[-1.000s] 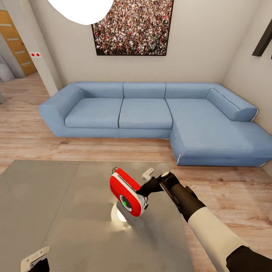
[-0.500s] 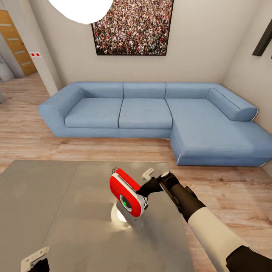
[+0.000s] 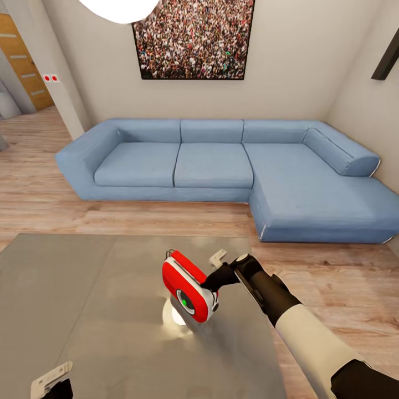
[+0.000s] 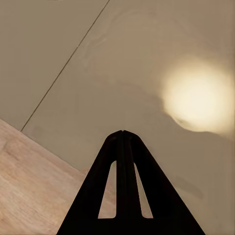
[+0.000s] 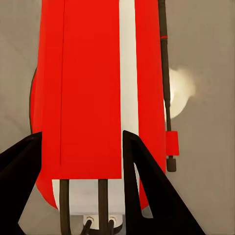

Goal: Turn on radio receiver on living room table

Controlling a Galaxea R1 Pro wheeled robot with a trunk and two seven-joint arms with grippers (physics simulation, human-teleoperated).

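Red plastic with white trim, the radio (image 3: pixel 187 286) is held tilted above the grey table (image 3: pixel 66 299), near its far right part, with a green light showing in the round dial on its face. My right pincer (image 3: pixel 209 282) sits at the radio's back edge; in the right wrist view its two dark fingers (image 5: pixel 147 191) straddle part of the red shell (image 5: pixel 93 88), spread apart and, as far as I can judge, clamping it.

I judge the radio light, hard-shelled and smooth, so it will likely skid or tip in my grip if I push off-centre. The thin handle and the slim aerial rod (image 5: pixel 164 73) along one side look fragile; I keep hold across the solid body instead.

My left pincer (image 3: pixel 51 380) rests low at the table's near edge, its fingers (image 4: pixel 123 147) brought together on nothing.

Against a second ago, the radio, the arm and the sofa (image 3: pixel 221 172) keep their places; the whole picture has shifted only slightly, so I read that as my head camera moving.
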